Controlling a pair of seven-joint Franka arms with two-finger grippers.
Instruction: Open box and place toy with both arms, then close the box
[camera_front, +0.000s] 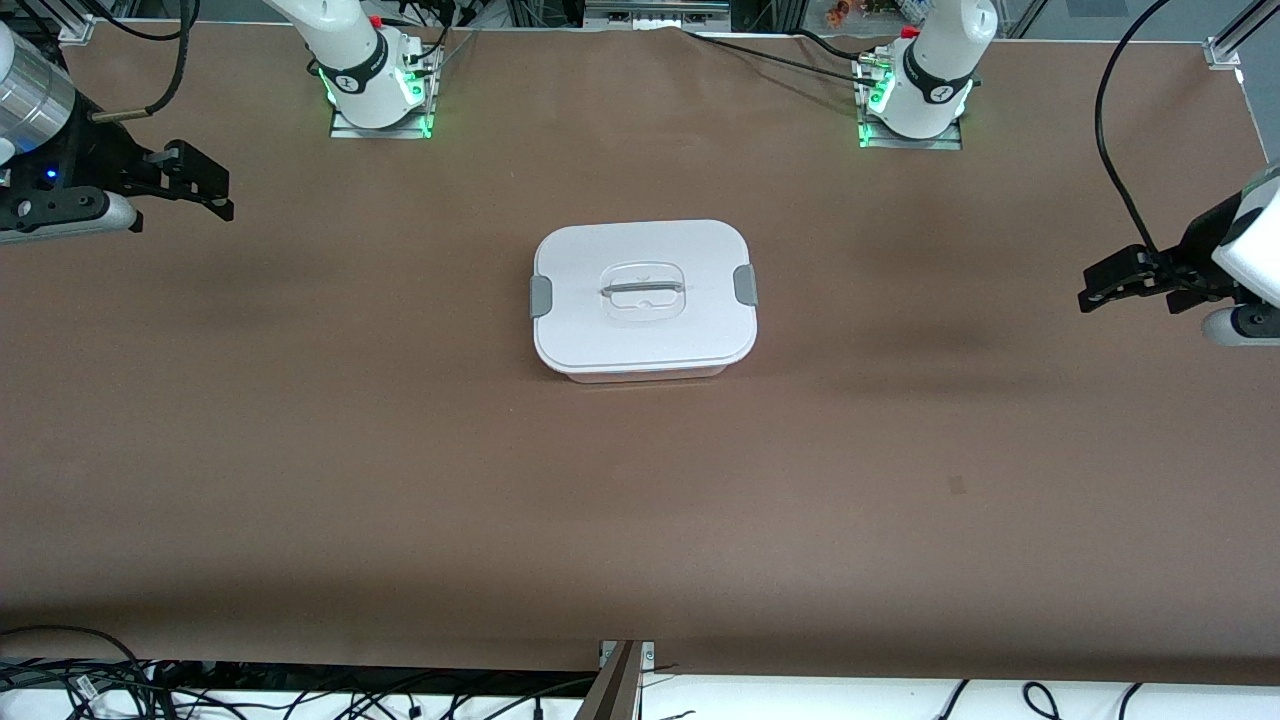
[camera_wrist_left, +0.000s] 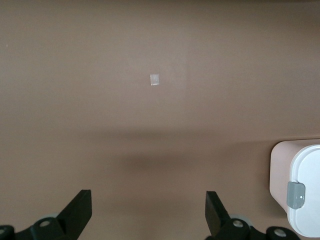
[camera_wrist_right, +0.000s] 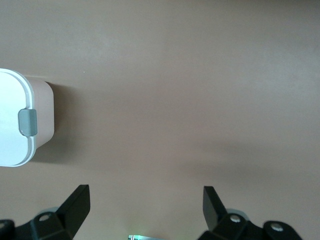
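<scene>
table (camera_front: 400, 480) brown, bare | box (camera_front: 643, 297) lidded, centre; left gripper (camera_wrist_left: 148, 212), right gripper (camera_wrist_right: 146, 210) spread

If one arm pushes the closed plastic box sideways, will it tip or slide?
The pale pink plastic box with white lid looks low and wide, so it probably slides rather than tips. The brown table covering seems smooth. The tub looks thin-walled, likely light and easily displaced.

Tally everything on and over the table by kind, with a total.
Boxes with lid on: 1, the box at mid-table.
Grey side clips: 2, clip and clip.
Open pincers: 2, left pincer and right pincer, each over its own table end.
Toys: 0 in view.
Total: 5.
</scene>
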